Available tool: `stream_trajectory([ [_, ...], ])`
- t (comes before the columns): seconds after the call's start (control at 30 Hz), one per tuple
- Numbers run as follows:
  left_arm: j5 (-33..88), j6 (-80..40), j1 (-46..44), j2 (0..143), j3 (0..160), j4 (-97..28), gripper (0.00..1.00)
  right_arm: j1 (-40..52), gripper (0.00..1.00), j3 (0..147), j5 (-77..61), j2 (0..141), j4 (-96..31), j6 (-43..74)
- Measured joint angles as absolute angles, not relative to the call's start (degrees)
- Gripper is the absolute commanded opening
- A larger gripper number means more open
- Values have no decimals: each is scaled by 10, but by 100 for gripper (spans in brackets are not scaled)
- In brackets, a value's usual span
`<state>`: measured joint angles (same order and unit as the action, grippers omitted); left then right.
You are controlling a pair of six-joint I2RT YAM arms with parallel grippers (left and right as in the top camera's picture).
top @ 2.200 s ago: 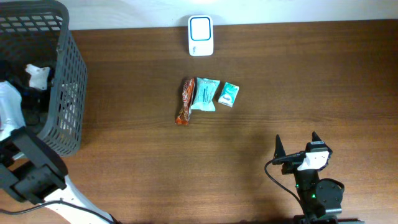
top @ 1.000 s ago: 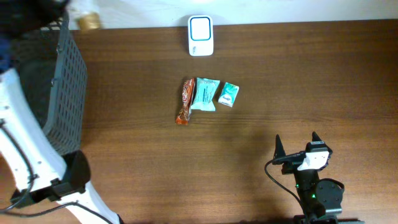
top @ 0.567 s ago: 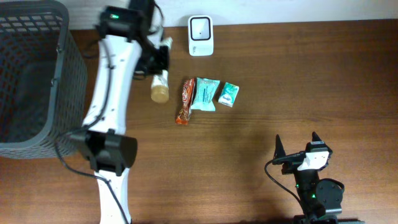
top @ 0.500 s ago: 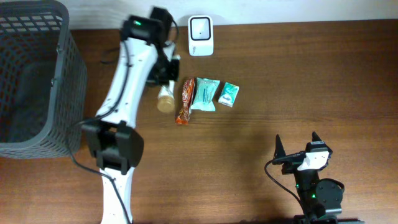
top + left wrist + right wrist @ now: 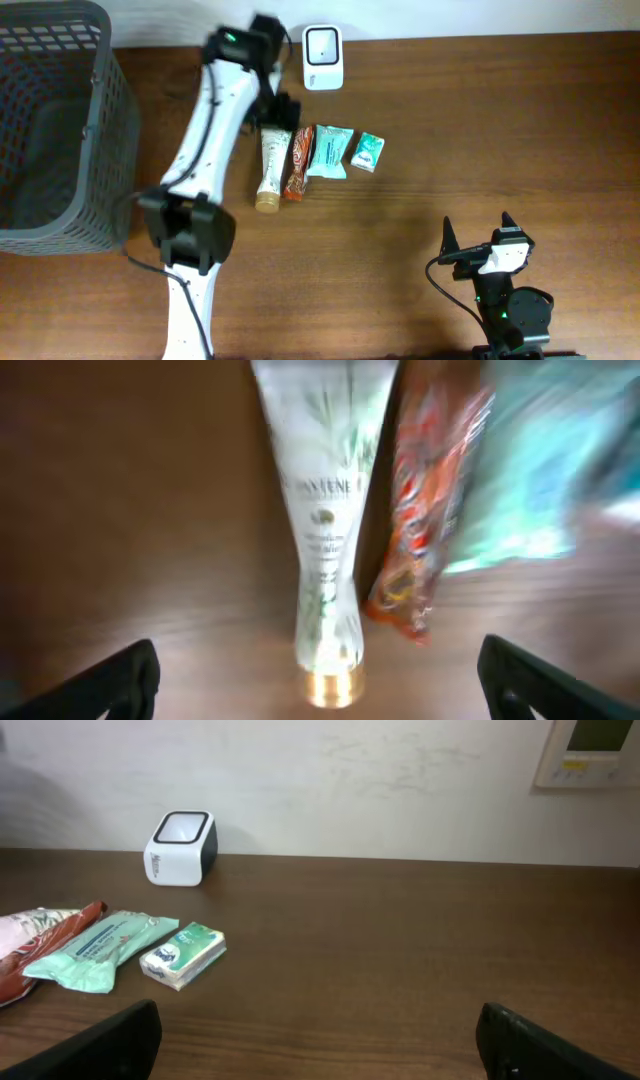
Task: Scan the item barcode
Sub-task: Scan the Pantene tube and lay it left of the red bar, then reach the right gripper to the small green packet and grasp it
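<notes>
The right fingers (image 5: 110, 1040) are spread wide and hold nothing, parked low at the near edge of the worktop (image 5: 500, 130), well apart from everything else. The left fingers (image 5: 120, 680) are also spread wide. They hang above the tube (image 5: 325, 520) with a tip out to each side of it, touching nothing.

The tube (image 5: 270, 165) lies flat on the dark wooden worktop, near the middle. Its gold cap (image 5: 328, 686) points toward the near edge and its broad crimped end points away. It is white with a leaf print. No barcode shows on the upper face, so it is probably underneath.

The tube looks light, soft-walled and glossy. A hard squeeze would likely dent it, and a weak one could let it slide. The narrow neck just above the cap looks firmest and is the best place to grip, across its width.

An orange snack bar (image 5: 296, 162) lies just beside the tube's right edge, leaving the fingers little room there. Beyond it are a teal pack (image 5: 329, 152) and a small green pack (image 5: 367, 151).

Farther back, the white scanner (image 5: 322, 57) stands at the worktop's far edge. A grey mesh basket (image 5: 110, 130) sits at the far left.
</notes>
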<state>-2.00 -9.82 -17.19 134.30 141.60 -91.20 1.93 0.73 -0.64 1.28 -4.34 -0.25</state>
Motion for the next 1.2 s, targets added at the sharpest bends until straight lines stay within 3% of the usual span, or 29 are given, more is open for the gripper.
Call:
stream_trajectory([
  [0.07, -20, -98, -160, 1332, 1576, -962, 99, 19, 99, 7, -6, 13, -44, -3],
  [0.17, -20, -98, -148, 1283, 1692, -964, 99, 19, 99, 7, -7, 13, -44, -3],
  [0.27, -22, -98, -127, 1223, 1699, -965, 99, 19, 99, 7, -6, 13, -44, -3],
  [0.47, -24, -98, 3, 1155, 1701, -966, 99, 19, 99, 7, -7, 13, -43, -3],
  [0.53, -24, -98, 22, 1155, 1693, -967, 99, 19, 99, 6, -41, 13, 6, 22],
  [0.67, -24, -98, 42, 1155, 1647, -967, 99, 19, 99, 6, -283, 15, 138, 167],
  [0.73, -24, -98, 41, 1156, 1637, -966, 99, 19, 99, 9, -303, 13, 281, 203],
  [0.8, -24, -98, 42, 1157, 1636, -967, 99, 19, 99, 29, -282, 12, 299, 234],
  [0.93, -24, -98, 42, 1157, 1636, -965, 99, 19, 98, 276, -230, 139, 47, 168],
  [1.03, -24, -98, 42, 1157, 1635, -967, 99, 19, 99, 513, -214, 346, -243, 68],
  [1.1, -24, -98, 42, 1157, 1634, -967, 99, 19, 99, 596, -227, 448, -358, 49],
  [1.13, -24, -98, 42, 1157, 1634, -967, 99, 19, 99, 687, -304, 576, -445, 37],
  [1.2, -24, -98, 42, 1157, 1634, -966, 99, 19, 99, 713, -380, 665, -425, 37],
])
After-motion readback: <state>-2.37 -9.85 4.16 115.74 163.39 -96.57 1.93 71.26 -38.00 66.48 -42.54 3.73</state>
